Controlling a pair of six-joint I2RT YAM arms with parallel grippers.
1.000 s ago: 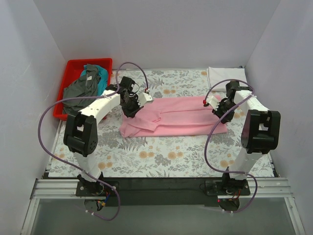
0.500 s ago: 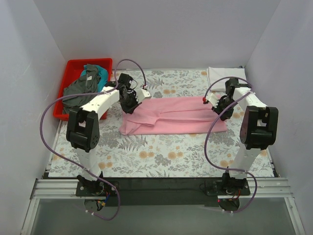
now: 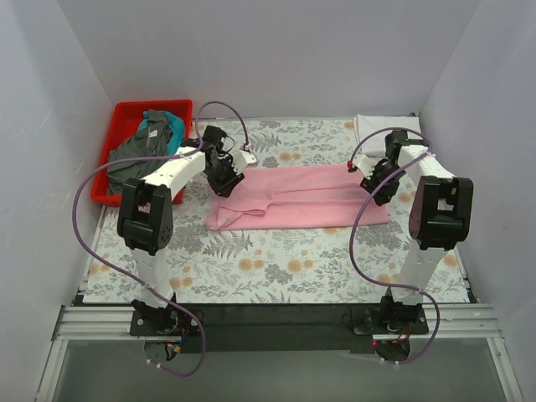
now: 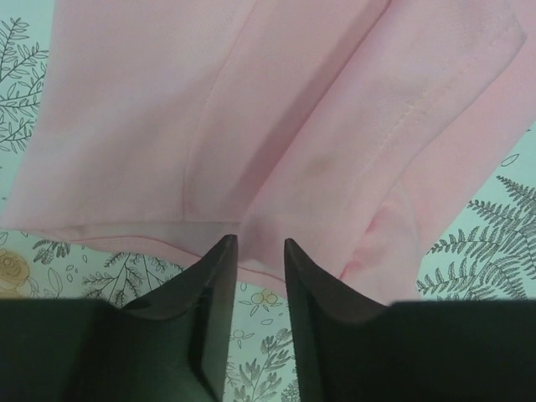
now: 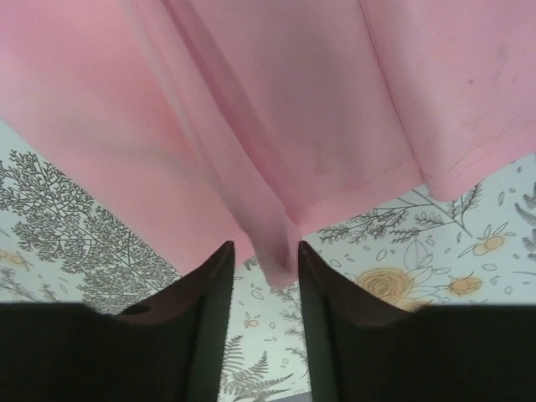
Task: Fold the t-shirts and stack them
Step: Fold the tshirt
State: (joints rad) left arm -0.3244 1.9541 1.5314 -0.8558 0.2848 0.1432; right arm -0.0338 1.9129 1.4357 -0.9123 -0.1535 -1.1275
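A light pink t-shirt lies folded into a long flat strip across the middle of the floral tablecloth. My left gripper hovers at the strip's left end. In the left wrist view it is open, with the pink t-shirt's edge just past its tips and nothing between them. My right gripper is over the strip's right end. It is open too, and a loose fold of the pink t-shirt hangs between the tips, unpinched. A folded white t-shirt lies at the back right.
A red bin at the back left holds a dark grey t-shirt and a teal t-shirt. White walls close in the left, right and far sides. Purple cables loop from both arms.
Both grippers carried the pink t-shirt's edge toward the far side, flattening it into a narrower strip. Both have now opened and let go of the cloth.
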